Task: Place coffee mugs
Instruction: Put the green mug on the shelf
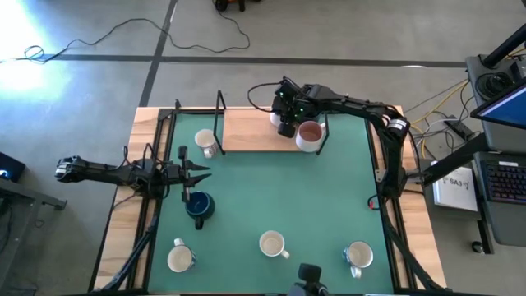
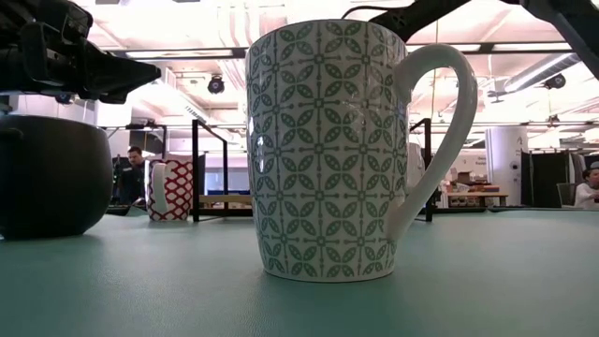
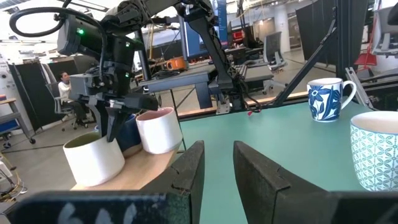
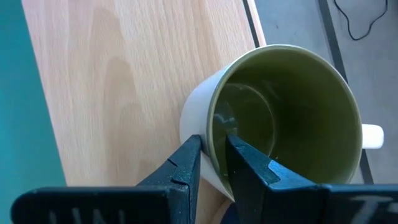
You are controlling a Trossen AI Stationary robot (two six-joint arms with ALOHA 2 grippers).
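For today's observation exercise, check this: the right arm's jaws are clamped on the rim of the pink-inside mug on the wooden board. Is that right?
Not quite. The right gripper pinches the rim of the olive-green-inside mug, not the pink one, as the right wrist view shows. The pink-inside mug stands beside it on the wooden board.

Eight mugs show across the views, all upright. Three stand side by side on the wooden board at the table's far edge — a white mug with an olive-green inside (image 4: 280, 118), its rim wall between two dark fingers, a dark blue mug, and a white mug with a pink inside (image 1: 310, 135). A white mug with a red pattern (image 1: 205, 143) stands on the green mat just left of the board. Another dark blue mug (image 1: 199, 205) sits left of centre. Along the near edge stand three more — a white one at left (image 1: 180, 258), a cream one with a green leaf pattern (image 2: 323, 150) in the middle, and a white one with blue flowers (image 3: 324, 99) at right.
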